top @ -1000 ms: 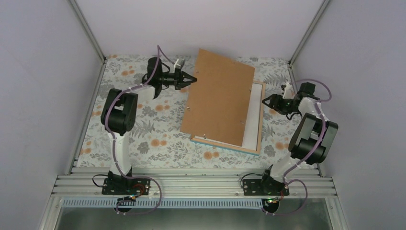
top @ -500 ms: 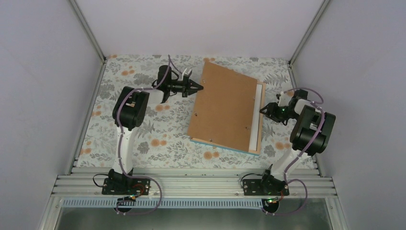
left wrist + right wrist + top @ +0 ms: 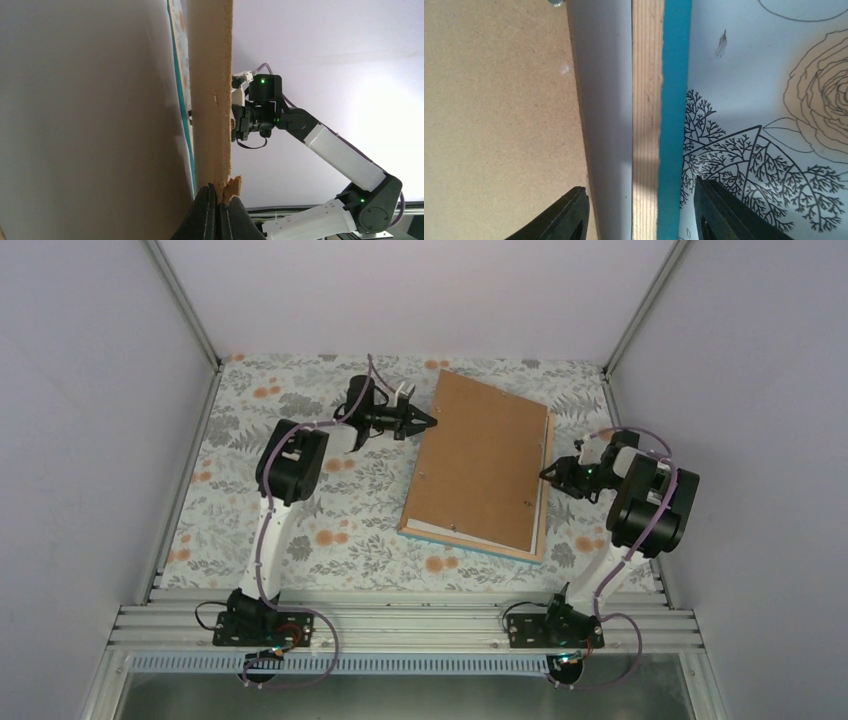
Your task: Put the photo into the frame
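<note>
At the left, our left arm (image 3: 268,540) reaches from its base out over the flowered tablecloth (image 3: 340,520) toward the middle of the table. The left gripper (image 3: 427,424) points to the right, and its tip is at the upper left edge of the board (image 3: 480,465). In the left wrist view its fingers (image 3: 210,210) are shut on the board's edge. The board stands edge-on straight ahead of them, and a ragged bit of that edge lies just against the tip.

The brown board is tilted over the frame (image 3: 646,100), its left side held up by the left gripper, and covers nearly all of it. The frame rests back up on the cloth, right of centre and a little askew to the table's edges. Its light wood rim shows along the near and right sides, with a thin turquoise line under the near side.

A white strip (image 3: 606,100) shows between the board and the wood rim on the right. We cannot tell whether this is the back of the photo.

At the right, the right gripper (image 3: 549,476) sits at the middle of the frame's right side, pointing left. In the right wrist view its fingers (image 3: 569,215) stand apart. One is over the board and white strip, the other over the cloth. The wood rim and turquoise face run between them, and neither pad touches. The jaws are parted and hold nothing. The right arm (image 3: 650,510) is folded close behind, beside the right wall.
</note>
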Robot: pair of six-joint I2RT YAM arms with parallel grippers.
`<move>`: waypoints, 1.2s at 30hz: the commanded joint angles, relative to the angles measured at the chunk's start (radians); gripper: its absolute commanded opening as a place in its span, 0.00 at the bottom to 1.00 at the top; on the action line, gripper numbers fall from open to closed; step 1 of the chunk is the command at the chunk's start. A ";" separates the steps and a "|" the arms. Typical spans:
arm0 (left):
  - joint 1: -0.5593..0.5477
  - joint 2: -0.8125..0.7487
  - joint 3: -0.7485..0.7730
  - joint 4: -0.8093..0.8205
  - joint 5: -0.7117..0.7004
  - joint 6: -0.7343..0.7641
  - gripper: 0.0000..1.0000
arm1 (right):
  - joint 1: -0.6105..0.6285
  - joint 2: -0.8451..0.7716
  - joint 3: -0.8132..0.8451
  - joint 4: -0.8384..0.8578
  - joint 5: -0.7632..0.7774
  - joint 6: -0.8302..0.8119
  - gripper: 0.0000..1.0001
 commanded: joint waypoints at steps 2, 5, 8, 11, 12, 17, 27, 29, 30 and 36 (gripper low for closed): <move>-0.018 0.028 0.073 -0.064 0.002 0.101 0.02 | -0.003 0.021 0.018 0.002 -0.010 0.002 0.53; -0.021 0.035 0.076 -0.141 -0.016 0.162 0.02 | -0.003 0.023 0.023 0.001 -0.011 0.001 0.53; -0.027 0.035 0.117 -0.283 -0.039 0.273 0.18 | -0.003 0.025 0.023 0.000 -0.013 0.002 0.53; -0.034 0.014 0.167 -0.500 -0.088 0.415 0.45 | -0.003 0.026 0.028 -0.002 -0.012 -0.001 0.53; -0.036 0.005 0.186 -0.571 -0.113 0.476 0.56 | -0.003 0.028 0.030 -0.003 -0.013 0.000 0.53; -0.041 -0.058 0.293 -0.921 -0.288 0.789 0.85 | -0.003 0.048 0.046 -0.007 -0.011 -0.005 0.54; -0.045 -0.261 0.173 -1.185 -0.654 1.151 1.00 | 0.020 0.152 0.135 -0.017 -0.062 -0.008 0.58; -0.026 -0.332 0.068 -1.134 -0.661 1.155 1.00 | 0.042 0.161 0.134 -0.012 -0.081 -0.008 0.57; -0.007 -0.355 0.012 -1.119 -0.664 1.153 0.99 | 0.056 0.167 0.132 -0.008 -0.091 -0.007 0.57; 0.110 -0.455 -0.162 -1.110 -0.668 1.206 0.87 | 0.170 0.210 0.137 0.025 -0.173 0.023 0.56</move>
